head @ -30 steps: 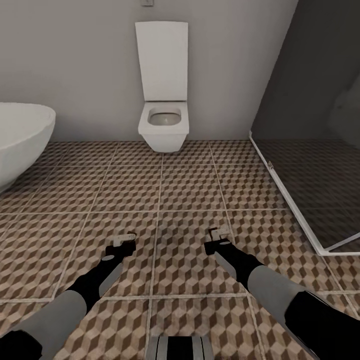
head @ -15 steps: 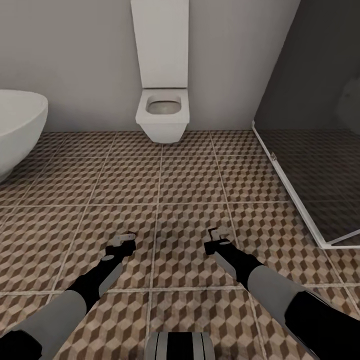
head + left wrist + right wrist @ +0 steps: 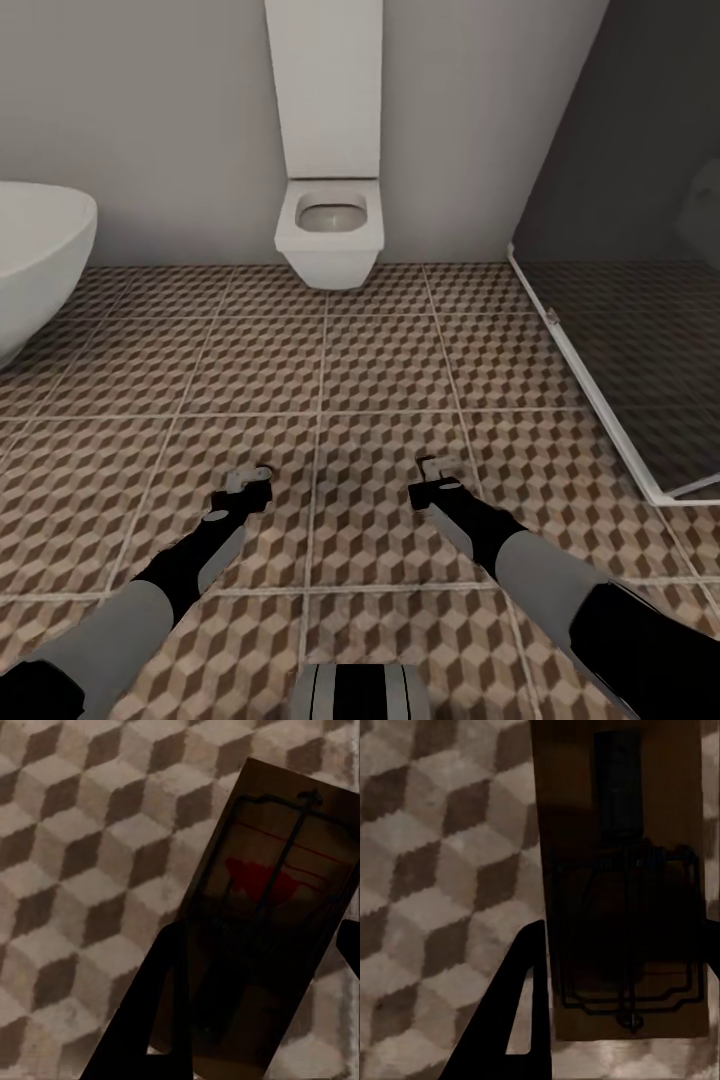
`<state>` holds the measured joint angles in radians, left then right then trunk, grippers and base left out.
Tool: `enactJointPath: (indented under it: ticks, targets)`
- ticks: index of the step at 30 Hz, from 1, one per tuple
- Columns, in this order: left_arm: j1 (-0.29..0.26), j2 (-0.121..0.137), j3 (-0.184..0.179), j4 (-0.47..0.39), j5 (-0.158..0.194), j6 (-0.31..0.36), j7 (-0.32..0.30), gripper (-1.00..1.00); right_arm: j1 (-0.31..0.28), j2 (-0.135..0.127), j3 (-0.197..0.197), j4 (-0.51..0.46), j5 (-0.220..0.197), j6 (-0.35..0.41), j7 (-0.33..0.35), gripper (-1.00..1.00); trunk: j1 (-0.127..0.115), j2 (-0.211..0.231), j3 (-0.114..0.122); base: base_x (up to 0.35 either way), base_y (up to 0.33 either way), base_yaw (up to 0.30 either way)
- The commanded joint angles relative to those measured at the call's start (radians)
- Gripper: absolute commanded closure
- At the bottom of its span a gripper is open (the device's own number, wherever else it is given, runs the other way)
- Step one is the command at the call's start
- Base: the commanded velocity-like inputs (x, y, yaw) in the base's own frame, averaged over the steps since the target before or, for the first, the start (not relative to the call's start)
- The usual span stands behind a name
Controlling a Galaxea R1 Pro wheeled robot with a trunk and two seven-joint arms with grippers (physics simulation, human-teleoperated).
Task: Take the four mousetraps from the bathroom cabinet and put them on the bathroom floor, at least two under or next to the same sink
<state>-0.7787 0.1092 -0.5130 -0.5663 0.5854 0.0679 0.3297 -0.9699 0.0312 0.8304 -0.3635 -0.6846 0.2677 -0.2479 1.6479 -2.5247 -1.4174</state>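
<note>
In the left wrist view, one brown wooden mousetrap (image 3: pixel 277 885) with dark wire and a red mark sits between the fingers of my left gripper (image 3: pixel 259 945), which is shut on it. My right gripper (image 3: pixel 622 937) is shut on a second mousetrap (image 3: pixel 615 870). In the head view both grippers, left (image 3: pixel 248 482) and right (image 3: pixel 440 470), hang low over the cube-patterned bathroom floor (image 3: pixel 380 370). The cabinet and the sink are out of view.
A white wall-hung toilet (image 3: pixel 330 230) stands straight ahead against the grey wall. A big white tub (image 3: pixel 35 250) is at the left. A dark glass shower enclosure (image 3: pixel 620 300) with a white floor frame lies to the right.
The camera has moved: the toilet has risen in the picture and drifted slightly right. Both arms keep the same pose, each still holding its mousetrap.
</note>
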Motion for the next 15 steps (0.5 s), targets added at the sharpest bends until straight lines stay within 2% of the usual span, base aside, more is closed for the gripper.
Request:
enactJointPath:
  ticks: [1, 15]
  targets:
    - [-0.001, 0.002, -0.009, -0.003, 0.005, 0.004, 0.011, 1.0, -0.001, 0.0, 0.009, -0.002, -0.009, 0.004, -0.01, 1.0, 0.0, 0.0, -0.001, 0.244, 0.186, 0.0]
    - [-0.001, 0.001, -0.009, -0.003, 0.005, 0.004, 0.011, 1.0, -0.001, -0.001, 0.009, -0.002, -0.009, 0.004, -0.01, 1.0, 0.0, 0.0, -0.001, 0.287, 0.183, 0.0]
